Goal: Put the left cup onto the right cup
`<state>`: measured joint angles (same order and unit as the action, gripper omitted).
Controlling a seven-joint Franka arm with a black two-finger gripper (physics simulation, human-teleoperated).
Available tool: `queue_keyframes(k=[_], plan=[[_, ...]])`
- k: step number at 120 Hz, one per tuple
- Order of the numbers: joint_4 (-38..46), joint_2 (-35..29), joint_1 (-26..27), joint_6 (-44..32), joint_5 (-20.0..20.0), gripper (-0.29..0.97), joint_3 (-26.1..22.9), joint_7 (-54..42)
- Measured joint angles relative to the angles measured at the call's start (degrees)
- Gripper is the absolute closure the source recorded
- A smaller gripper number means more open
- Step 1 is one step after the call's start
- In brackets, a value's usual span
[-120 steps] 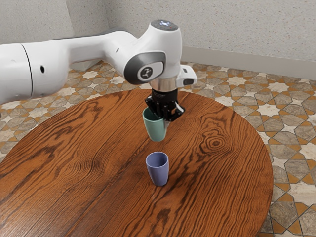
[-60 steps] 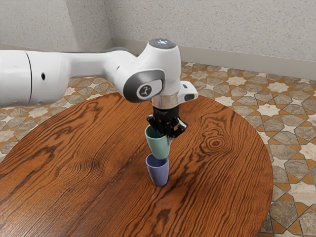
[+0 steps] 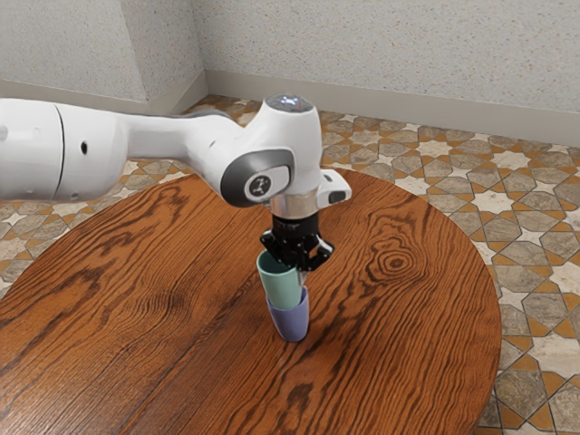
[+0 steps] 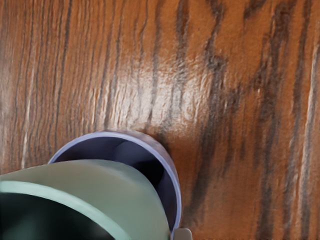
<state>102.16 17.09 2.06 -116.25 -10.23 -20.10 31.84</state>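
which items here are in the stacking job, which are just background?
In the job:
- green cup, held by the gripper, its base tilted into the other cup
- purple cup, standing on the table

Not in the job:
- round wooden table
- tiled floor

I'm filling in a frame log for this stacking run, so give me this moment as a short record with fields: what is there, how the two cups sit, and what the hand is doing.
surface: round wooden table
held thing: green cup, tilted, top leaning to the exterior view's left
target: purple cup, upright on the table
relation: green cup's lower part inside the purple cup's mouth
hand: hand shut on the green cup at its rim
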Motion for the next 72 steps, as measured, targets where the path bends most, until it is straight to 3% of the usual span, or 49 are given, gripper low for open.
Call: queue_keyframes(k=[8,27,40,72], plan=[[0.4,0.0,-0.1,-0.3,0.2,0.78,0.0,0.2],[1.1,0.0,-0.5,-0.9,1.6,0.42,0.0,0.4],[1.1,0.0,-0.6,-1.1,2.2,0.25,0.0,0.5],[0.1,-0.5,-1.1,-1.0,2.4,0.07,0.2,0.5]])
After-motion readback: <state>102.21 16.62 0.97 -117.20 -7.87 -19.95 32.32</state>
